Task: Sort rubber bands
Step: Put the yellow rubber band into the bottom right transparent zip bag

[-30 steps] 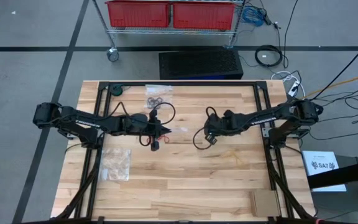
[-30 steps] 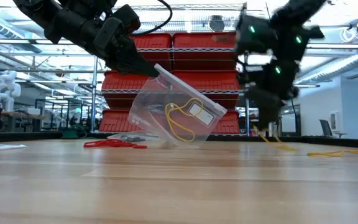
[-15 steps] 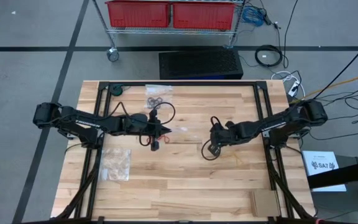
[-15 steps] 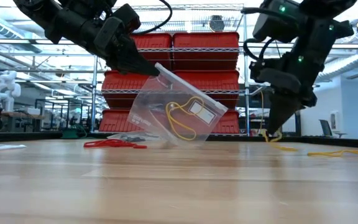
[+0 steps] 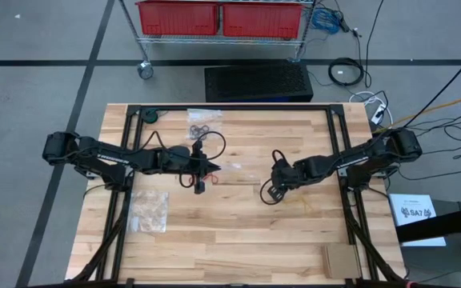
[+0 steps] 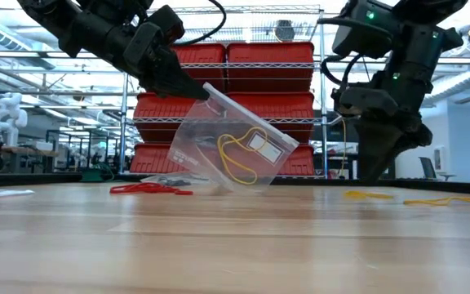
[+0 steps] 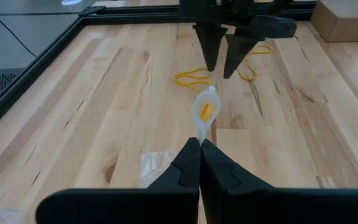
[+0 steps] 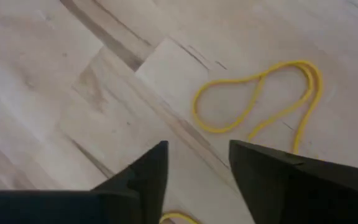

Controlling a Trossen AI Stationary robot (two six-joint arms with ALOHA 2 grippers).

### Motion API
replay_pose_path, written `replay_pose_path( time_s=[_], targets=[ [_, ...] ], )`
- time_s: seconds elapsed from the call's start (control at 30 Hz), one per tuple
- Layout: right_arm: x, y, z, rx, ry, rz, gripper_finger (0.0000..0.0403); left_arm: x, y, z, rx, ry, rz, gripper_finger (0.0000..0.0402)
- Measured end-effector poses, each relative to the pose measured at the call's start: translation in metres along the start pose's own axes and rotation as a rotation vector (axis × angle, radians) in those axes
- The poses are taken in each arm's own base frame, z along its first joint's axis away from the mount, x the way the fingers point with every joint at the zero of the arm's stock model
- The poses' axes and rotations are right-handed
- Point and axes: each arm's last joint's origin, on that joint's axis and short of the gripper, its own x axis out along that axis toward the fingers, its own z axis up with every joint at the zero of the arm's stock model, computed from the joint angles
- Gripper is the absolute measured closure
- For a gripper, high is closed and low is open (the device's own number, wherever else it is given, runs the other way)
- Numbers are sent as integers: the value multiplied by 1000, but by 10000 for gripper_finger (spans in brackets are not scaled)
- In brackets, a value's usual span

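A tan cardboard piece (image 5: 342,260) is seen lying near the front right corner of the bench (image 5: 238,240), and a clear bag (image 5: 149,210) holding pale tan rubber bands lies flat by the left edge, nearer the front. Around the middle of the bench, the left pincer (image 6: 205,92) is seen clenched on the top edge of a clear plastic bag (image 6: 227,151), which is held tilted with its lower corner down at the bench surface; a yellow rubber band (image 6: 237,159) and a small white label are seen inside it. In the left wrist view the two dark fingers (image 7: 191,165) are pressed together on the bag's edge (image 7: 205,112). Red rubber bands (image 6: 149,189) lie on the wood just beside this bag, toward the left edge of the bench. Right of the middle, the right pincer (image 5: 273,192) is lowered with its tips a little above the bench surface, its fingers (image 8: 145,174) parted and nothing held between them. A yellow loop (image 8: 260,102) lies loose on the wood just ahead of those tips, and further yellow bands (image 6: 419,198) are strewn on the bench toward the right edge. Toward the back edge, left of centre, another clear bag (image 5: 204,122) with black rubber bands lies flat. Beyond the bench, a wire shelf with red bins (image 5: 218,18) stands on the floor.
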Motion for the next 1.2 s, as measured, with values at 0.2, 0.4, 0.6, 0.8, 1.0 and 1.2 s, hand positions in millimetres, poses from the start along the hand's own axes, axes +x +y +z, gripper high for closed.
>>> replay_pose_path(
  time_s=[0.2,0.4,0.6,0.8,1.0,1.2],
  targets=[
    [1,-9,6,164,-38,-75,169,0,0,0,0,0,0,400],
    [6,-24,16,300,-63,-174,127,0,0,0,-1,0,0,400],
    [29,-20,26,336,-67,-128,115,0,0,0,-1,1,0,400],
    [45,-21,24,346,-62,-195,123,0,0,-1,0,7,0,400],
    [45,-21,22,340,-73,-214,184,0,0,0,0,5,0,400],
    [47,-17,12,289,-82,-240,306,0,0,0,0,5,0,400]
  ],
)
